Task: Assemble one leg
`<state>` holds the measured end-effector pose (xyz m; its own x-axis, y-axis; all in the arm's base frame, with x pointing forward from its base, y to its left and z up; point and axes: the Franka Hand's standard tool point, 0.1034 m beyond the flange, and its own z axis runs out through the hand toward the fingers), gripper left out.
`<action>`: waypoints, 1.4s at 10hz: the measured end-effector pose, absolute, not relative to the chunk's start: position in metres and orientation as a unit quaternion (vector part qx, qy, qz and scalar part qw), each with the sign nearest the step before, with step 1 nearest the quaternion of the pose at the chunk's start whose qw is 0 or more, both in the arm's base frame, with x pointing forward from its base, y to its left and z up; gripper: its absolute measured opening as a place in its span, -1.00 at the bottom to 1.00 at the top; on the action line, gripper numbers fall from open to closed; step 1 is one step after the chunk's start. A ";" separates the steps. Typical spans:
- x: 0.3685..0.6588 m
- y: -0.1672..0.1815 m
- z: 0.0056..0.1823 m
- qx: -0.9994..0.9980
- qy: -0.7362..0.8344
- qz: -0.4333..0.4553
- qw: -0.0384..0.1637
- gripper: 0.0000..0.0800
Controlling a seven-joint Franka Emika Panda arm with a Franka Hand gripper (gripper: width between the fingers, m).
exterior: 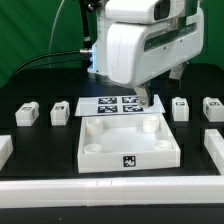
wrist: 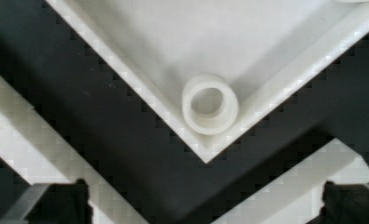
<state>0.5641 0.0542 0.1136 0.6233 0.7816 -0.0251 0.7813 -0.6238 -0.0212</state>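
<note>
the pincer hovers empty, jaws apart, over the tray and its corner socket. no leg is held yet. the next move likely calls for reaching one and gripping it squarely.

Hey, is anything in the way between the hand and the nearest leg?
Nothing visible. The hand hangs open by the near right corner of the tray; the nearest leg lies on the table just toward the exterior view's right.

Arm low, wrist pointing straight down; jaws spread wide, empty.
</note>
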 end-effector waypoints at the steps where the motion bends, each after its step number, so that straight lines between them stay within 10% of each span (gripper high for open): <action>1: 0.564 0.054 0.114 -0.901 -0.434 0.016 0.004 0.62; 14: 0.563 0.053 0.112 -0.897 -0.442 0.015 0.004 0.62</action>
